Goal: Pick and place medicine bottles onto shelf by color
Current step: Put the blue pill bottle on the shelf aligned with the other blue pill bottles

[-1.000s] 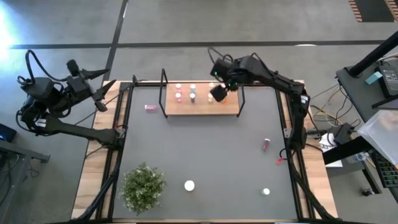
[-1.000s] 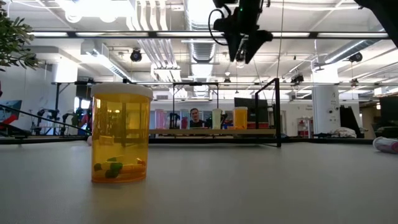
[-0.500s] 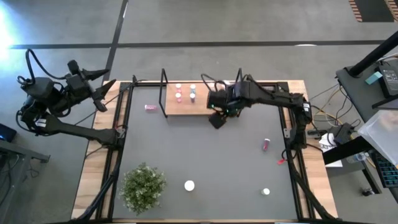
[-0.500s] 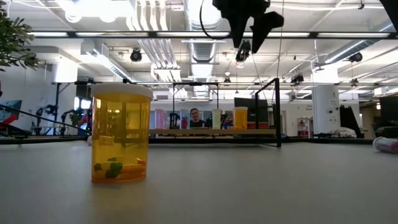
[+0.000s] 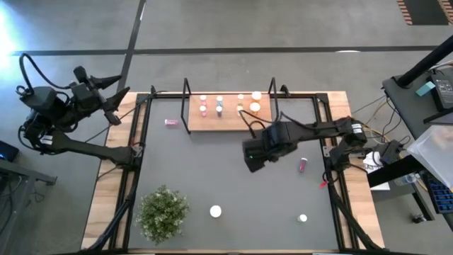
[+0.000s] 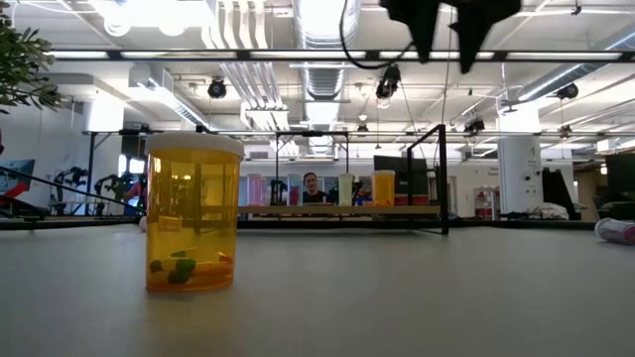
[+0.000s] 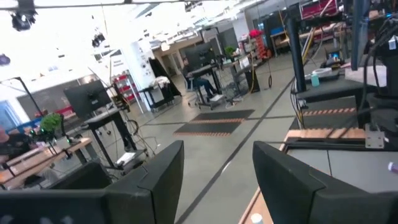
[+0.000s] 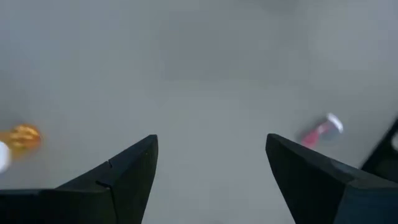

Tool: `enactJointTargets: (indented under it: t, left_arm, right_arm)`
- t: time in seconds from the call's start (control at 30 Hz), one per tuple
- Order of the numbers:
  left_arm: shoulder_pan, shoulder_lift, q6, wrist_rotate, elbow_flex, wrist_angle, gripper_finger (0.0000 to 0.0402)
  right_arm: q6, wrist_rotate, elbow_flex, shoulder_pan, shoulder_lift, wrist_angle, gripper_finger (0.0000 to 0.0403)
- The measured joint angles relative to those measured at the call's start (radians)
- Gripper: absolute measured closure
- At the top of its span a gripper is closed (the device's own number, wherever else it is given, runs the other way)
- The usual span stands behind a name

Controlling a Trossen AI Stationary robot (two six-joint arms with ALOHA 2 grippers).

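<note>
I hold the right pincer [image 5: 253, 157] high over the surface [image 5: 226, 177], fingers apart and empty, facing straight down at bare mat, the pink bottle [image 5: 303, 164] lying off to the right. The shelf [image 5: 230, 120] carries sorted bottles. The left pincer [image 5: 113, 106] waits off-surface, fingers apart.

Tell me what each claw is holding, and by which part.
Nothing. The right claw is open and empty above the mat; the left claw is open and empty off the table's left edge.
</note>
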Motion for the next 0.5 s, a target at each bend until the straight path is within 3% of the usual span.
enactJointTargets:
  t: [0.37,0.5]
  left_arm:
    - [0.0,0.0,0.083,0.0,0.001,0.08,0.0226]
    - [0.0,0.0,0.083,0.0,0.0,0.08,0.0226]
  right_arm:
    - [0.351,-0.133,-0.487,0.012,-0.282,0.012,0.0113]
    - [0.484,-0.153,-0.654,0.03,-0.375,0.099,0.0113]
